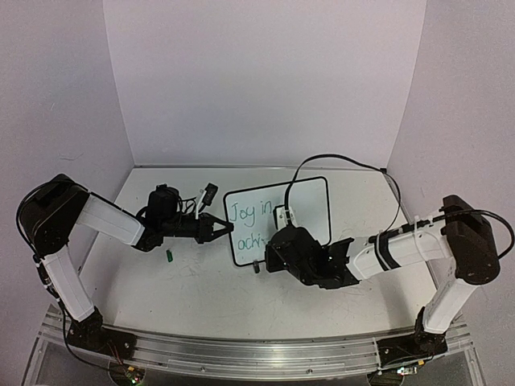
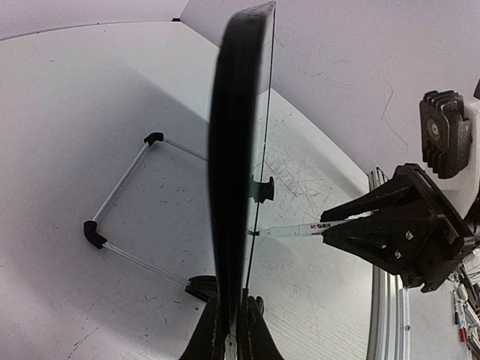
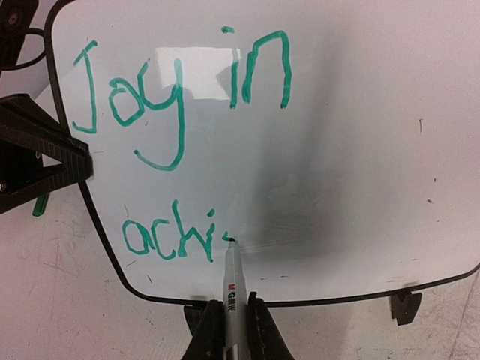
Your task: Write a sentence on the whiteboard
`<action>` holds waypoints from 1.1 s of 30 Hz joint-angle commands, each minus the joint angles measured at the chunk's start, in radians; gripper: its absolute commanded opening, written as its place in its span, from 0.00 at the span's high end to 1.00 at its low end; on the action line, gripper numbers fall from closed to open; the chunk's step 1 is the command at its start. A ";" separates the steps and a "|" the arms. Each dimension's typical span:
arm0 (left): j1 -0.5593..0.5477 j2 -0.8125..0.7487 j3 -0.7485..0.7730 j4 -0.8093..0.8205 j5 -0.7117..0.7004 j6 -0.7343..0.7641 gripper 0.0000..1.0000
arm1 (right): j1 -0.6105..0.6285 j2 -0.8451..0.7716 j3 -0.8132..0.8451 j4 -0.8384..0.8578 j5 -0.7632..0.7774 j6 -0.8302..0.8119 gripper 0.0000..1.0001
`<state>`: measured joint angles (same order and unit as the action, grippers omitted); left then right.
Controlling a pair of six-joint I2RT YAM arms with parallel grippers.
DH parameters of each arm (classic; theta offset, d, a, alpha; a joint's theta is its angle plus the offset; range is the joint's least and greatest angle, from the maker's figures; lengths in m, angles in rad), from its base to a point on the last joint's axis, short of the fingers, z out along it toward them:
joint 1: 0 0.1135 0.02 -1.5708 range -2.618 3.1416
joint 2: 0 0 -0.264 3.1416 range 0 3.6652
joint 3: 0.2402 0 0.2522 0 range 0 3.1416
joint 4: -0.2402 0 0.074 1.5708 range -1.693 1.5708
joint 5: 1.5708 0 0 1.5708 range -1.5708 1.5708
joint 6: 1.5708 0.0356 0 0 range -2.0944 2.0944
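The whiteboard (image 1: 310,201) stands tilted at mid-table, white with a thin black border (image 3: 337,150). My left gripper (image 1: 221,228) is shut on its left edge; in the left wrist view the board's edge (image 2: 236,150) runs up from between the closed jaws (image 2: 232,307). The sentence (image 3: 180,97) is in green: "Joy in" above, "achi" below, with a short fresh stroke after it. My right gripper (image 3: 232,304) is shut on a white marker (image 3: 231,274), whose tip touches the board just right of "achi". From the side, the marker (image 2: 300,229) meets the board face.
A small green cap (image 1: 170,256) lies on the table left of the board. A wire stand (image 2: 120,187) with black corners props the board from behind. A black clip foot (image 3: 405,306) sits under the board's lower right edge. Cables arc over the board's top.
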<state>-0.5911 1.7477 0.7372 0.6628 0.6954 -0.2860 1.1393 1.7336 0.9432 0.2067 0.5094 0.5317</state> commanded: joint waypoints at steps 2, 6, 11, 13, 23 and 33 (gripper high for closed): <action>-0.007 -0.025 0.028 -0.021 -0.016 0.027 1.00 | -0.011 -0.013 0.004 -0.037 0.074 0.042 1.00; -0.008 -0.024 0.028 -0.021 -0.016 0.027 1.00 | -0.013 -0.026 -0.003 -0.039 0.082 0.046 1.00; -0.009 -0.023 0.028 -0.021 -0.015 0.027 1.00 | -0.015 -0.032 -0.002 -0.006 0.070 0.020 1.00; -0.009 -0.024 0.028 -0.022 -0.016 0.028 1.00 | -0.016 -0.036 -0.001 0.004 0.071 0.016 1.00; -0.009 -0.023 0.028 -0.023 -0.014 0.028 1.00 | -0.019 -0.047 0.014 0.007 0.081 -0.002 1.00; -0.009 -0.019 0.029 -0.023 -0.012 0.030 1.00 | -0.019 -0.014 0.042 0.015 0.047 -0.019 1.00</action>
<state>-0.5911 1.7477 0.7380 0.6621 0.6945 -0.2855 1.1322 1.7218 0.9426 0.1881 0.5453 0.5270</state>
